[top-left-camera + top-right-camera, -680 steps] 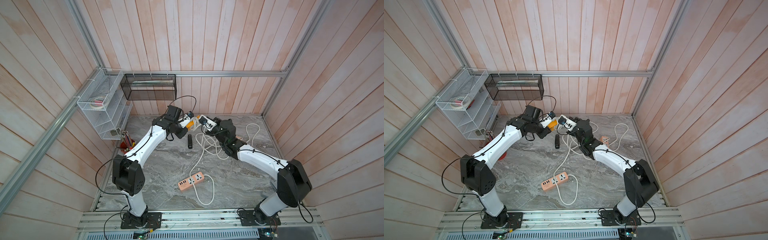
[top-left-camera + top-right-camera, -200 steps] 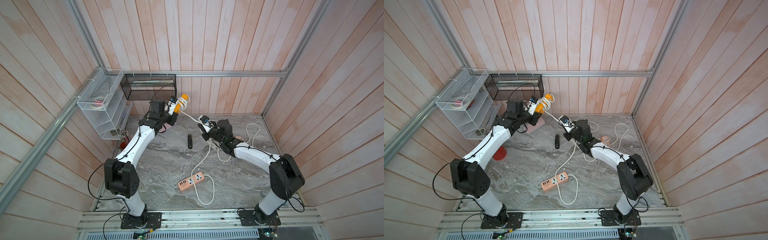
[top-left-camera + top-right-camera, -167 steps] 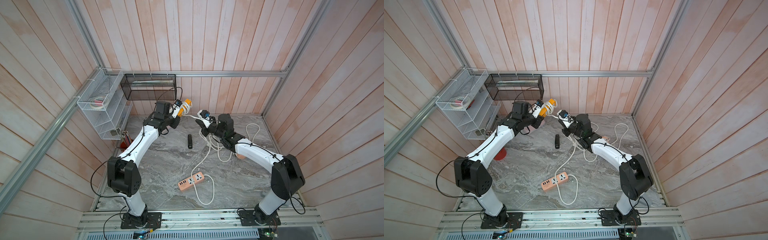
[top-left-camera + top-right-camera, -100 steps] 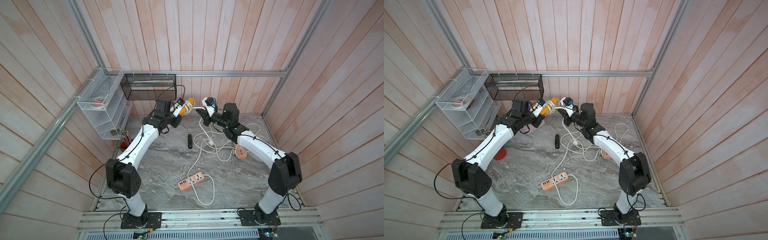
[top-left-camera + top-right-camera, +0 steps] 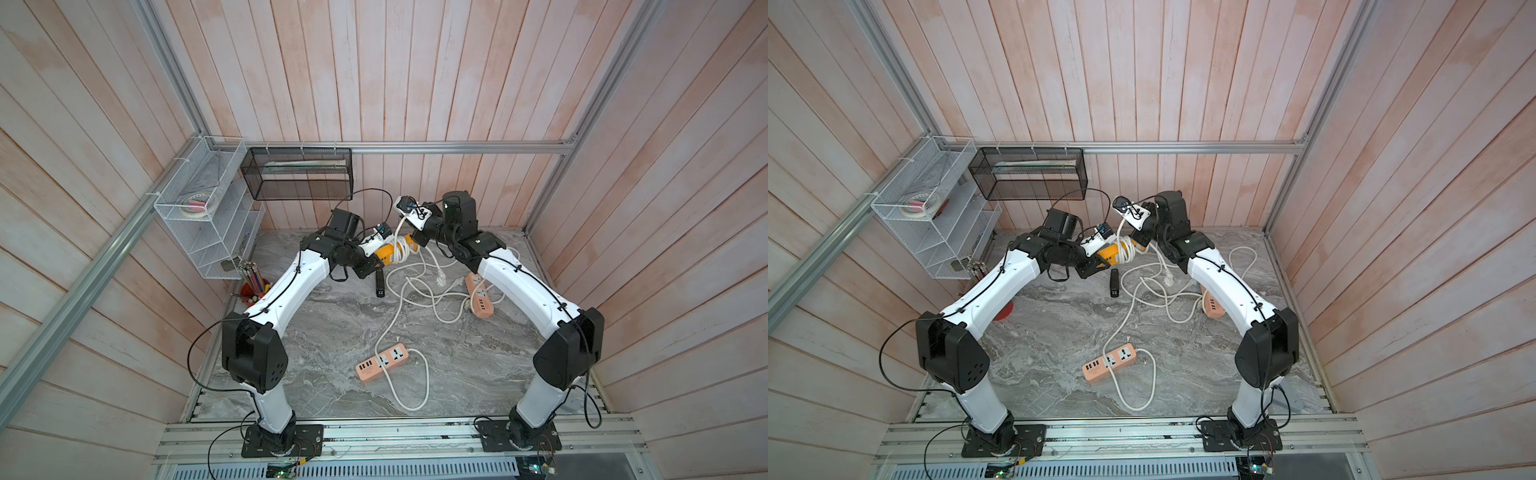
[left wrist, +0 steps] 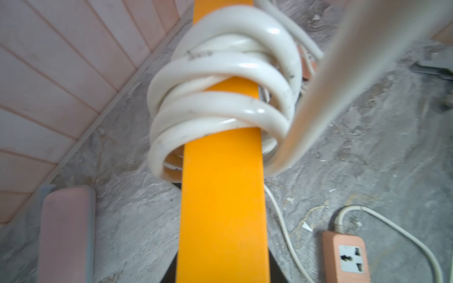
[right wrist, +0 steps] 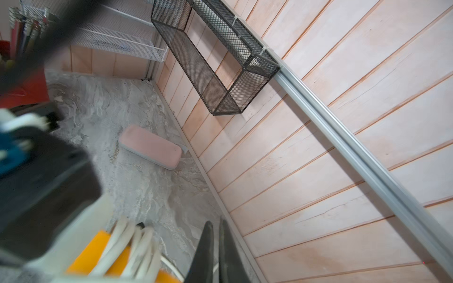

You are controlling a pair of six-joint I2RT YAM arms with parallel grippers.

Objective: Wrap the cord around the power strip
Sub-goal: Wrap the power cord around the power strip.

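a flat, orange-yellow plastic power strip (image 5: pixel 390 251) is held up off the grey marbled tabletop (image 5: pixel 332 332) at about 12 o'clock, close to the back wall. the left gripper (image 6: pixel 221 272) is clamped on one end of it, with a dark finger against each long edge. from the left wrist the strip's upturned face looks plain and smooth.

a thick, glossy white cord (image 6: pixel 220 71) circles the strip past its middle in several loose, overlapping turns, scuffed here and there with dark marks. the stretch between the coils and the gripper is bare orange.

one blurred strand leaves the coils toward the right gripper (image 7: pixel 215 224), just beside the strip's free end at its 3 o'clock side. its jaws are pressed almost together with a sliver of white cord between them.

more white cord lies in loose curls on the tabletop around 1 to 2 o'clock, with a white plug (image 5: pixel 439 279) among them.
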